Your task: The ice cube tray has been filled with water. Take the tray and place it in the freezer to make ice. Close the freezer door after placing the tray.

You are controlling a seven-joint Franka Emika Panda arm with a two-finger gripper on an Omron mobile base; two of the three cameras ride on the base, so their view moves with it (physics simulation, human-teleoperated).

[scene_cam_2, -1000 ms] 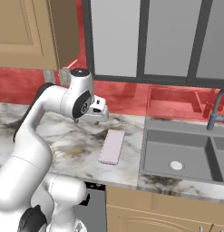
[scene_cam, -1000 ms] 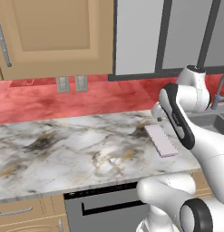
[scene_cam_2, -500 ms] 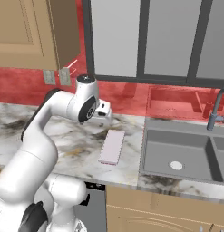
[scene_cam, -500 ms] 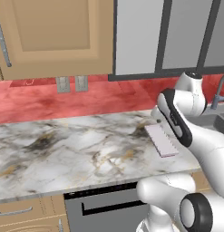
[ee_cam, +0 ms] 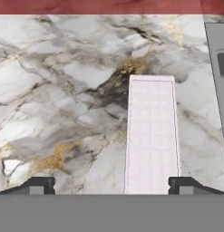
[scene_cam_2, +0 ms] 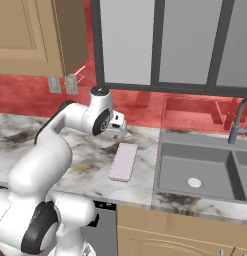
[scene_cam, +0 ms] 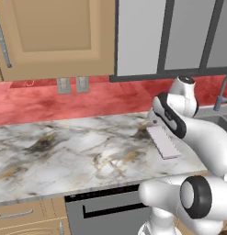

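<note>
- A tan wall cabinet (scene_cam: 50,36) with a long metal bar handle hangs at the far left of the left base view, above the red backsplash (scene_cam: 41,103).
- Two grey wall outlets (scene_cam: 70,85) sit side by side on that backsplash, just under the cabinet's lower edge.
- The marble bench (scene_cam: 64,156) runs below, white with grey and gold veining; a dark-fronted appliance (scene_cam: 110,213) sits under its front edge.
- Grey glass-fronted upper cabinets (scene_cam_2: 160,40) with dark frames fill the wall further right.
- The ice cube tray (scene_cam_2: 123,161) lies flat on the bench, its long side running away from the front edge, near the bench's right end and just beside the sink.
- In the left base view the ice cube tray (scene_cam: 163,141) shows partly behind the white arm; its magenta edge is visible at the near end.
- The tool (ee_cam: 111,186) hovers over the tray, not touching it; its jaws stand wide, one fingertip (ee_cam: 41,185) out over bare marble, the other (ee_cam: 182,185) just past the tray's right edge.
- In the hand view the ice cube tray (ee_cam: 151,131) reaches from between the fingertips up toward the backsplash, its grid of cells faintly visible.
- In the right base view the tool (scene_cam_2: 119,131) sits above the tray's far end, nothing in its grip.
- The grey sink (scene_cam_2: 195,170) is set into the bench right of the tray, with a dark faucet (scene_cam_2: 237,125) at the far right.
</note>
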